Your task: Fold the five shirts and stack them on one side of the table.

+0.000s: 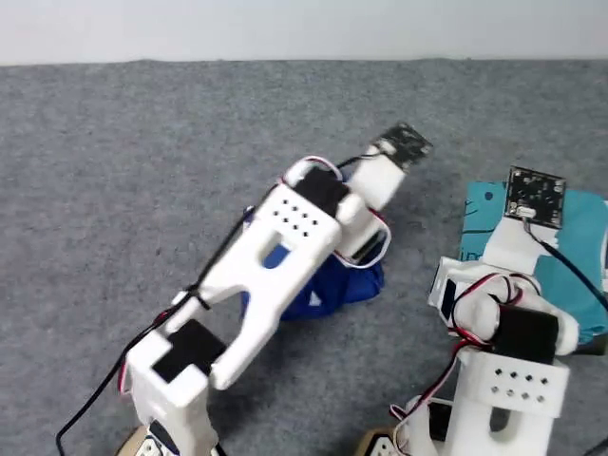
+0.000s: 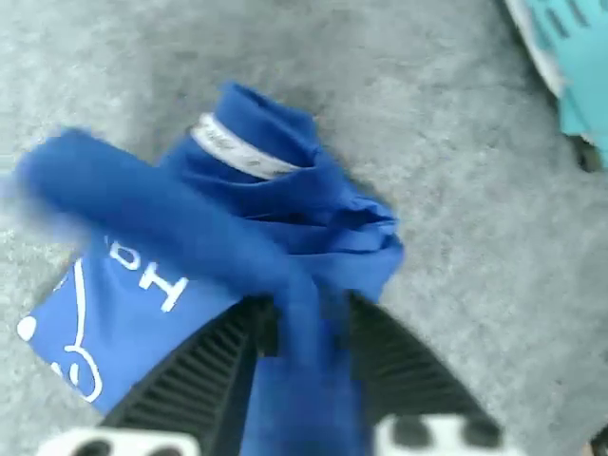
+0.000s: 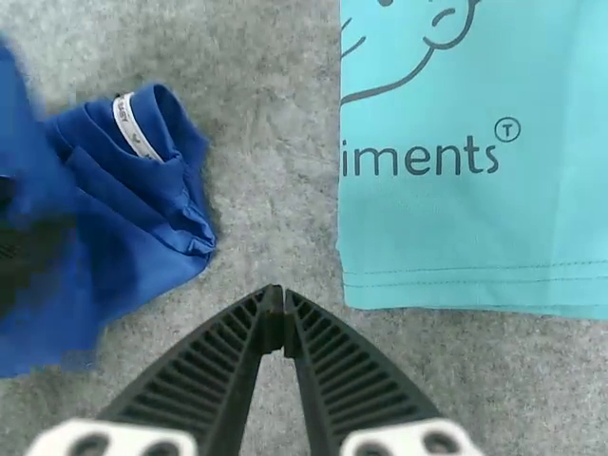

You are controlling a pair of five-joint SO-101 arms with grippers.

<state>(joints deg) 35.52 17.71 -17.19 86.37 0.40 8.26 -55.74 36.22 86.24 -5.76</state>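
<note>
Left pincer (image 2: 306, 318), blue shirt (image 2: 285, 204), lettering (image 2: 163, 277) unclear

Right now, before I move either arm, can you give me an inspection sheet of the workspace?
Surface: grey felt-like table cover, no marks seen.
Job's things: blue shirt bunched up, collar label showing; teal shirt lies flat, print up, apart from the blue one.
Clutter: nothing seen.
Pincers: left pincer partly open and opening, at a fold of the blue shirt; right pincer shut, holding nothing, above the cover between the two shirts.
Cables: red, white and black wires loop along the arms; a black cable trails beside the left arm's base.
Surroundings: pale wall behind the table.
</note>
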